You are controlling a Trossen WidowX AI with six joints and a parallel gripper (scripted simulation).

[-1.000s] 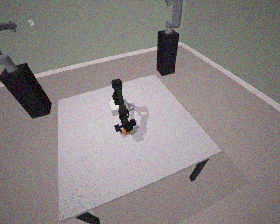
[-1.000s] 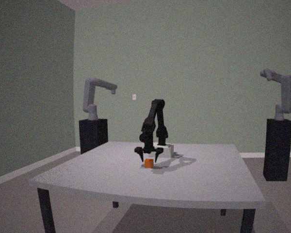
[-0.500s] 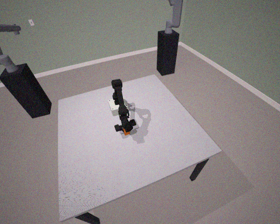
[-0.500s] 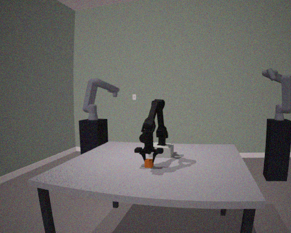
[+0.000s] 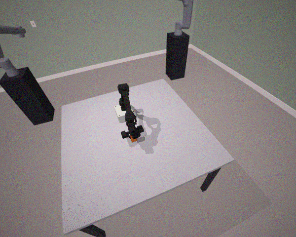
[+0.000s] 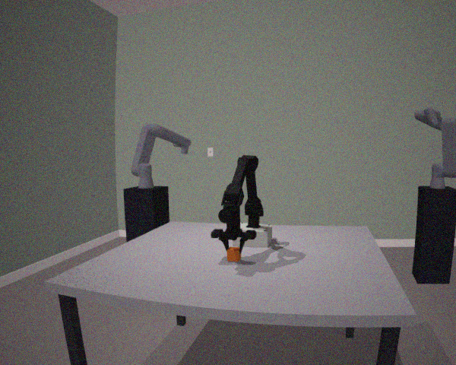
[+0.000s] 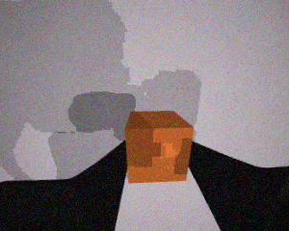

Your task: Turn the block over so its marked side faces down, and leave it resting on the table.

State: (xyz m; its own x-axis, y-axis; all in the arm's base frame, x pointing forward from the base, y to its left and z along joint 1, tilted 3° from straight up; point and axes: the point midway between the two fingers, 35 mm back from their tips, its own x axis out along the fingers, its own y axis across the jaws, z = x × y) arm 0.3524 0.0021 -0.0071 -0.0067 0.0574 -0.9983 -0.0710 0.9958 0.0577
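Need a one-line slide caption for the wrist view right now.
Tool shut on the orange block, one dark finger against each side, block sitting on the table.

The small orange cube-shaped block (image 7: 158,146) sits on the flat white table (image 6: 322,283) near its middle, gripped between the two fingers of the black end effector (image 6: 232,248), directly before the arm's white base (image 5: 119,111).
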